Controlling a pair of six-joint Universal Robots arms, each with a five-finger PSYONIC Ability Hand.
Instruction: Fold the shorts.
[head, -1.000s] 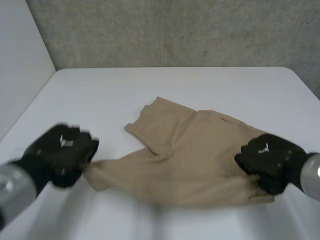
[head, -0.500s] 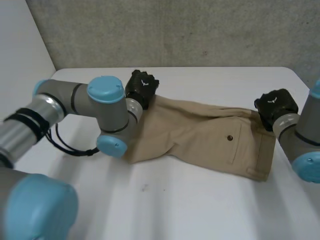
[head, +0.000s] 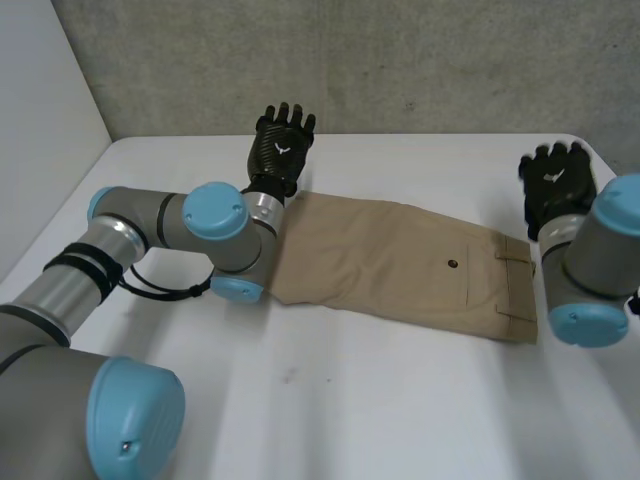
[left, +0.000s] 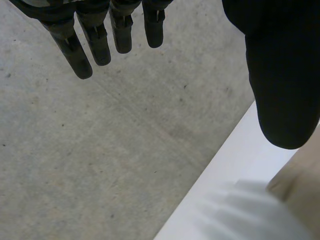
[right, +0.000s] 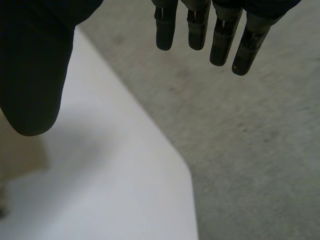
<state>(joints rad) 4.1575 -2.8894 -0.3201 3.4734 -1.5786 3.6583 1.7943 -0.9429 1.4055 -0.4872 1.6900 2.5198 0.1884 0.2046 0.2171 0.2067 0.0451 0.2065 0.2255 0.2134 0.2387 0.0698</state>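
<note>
Your shorts (head: 400, 262) lie flat on the table (head: 330, 400), folded into one long tan strip. The leg end points toward 9 o'clock and the waistband, button pocket up, toward 3. Your left hand (head: 281, 150) is at about 10 o'clock from the strip's middle, by the leg end's far corner, fingers straight and spread, clasping nothing. Your right hand (head: 556, 185) is at 2 o'clock, just beyond the waistband's far corner, fingers likewise straight and apart. Both hands point at the grey wall (head: 400, 60) at 12.
</note>
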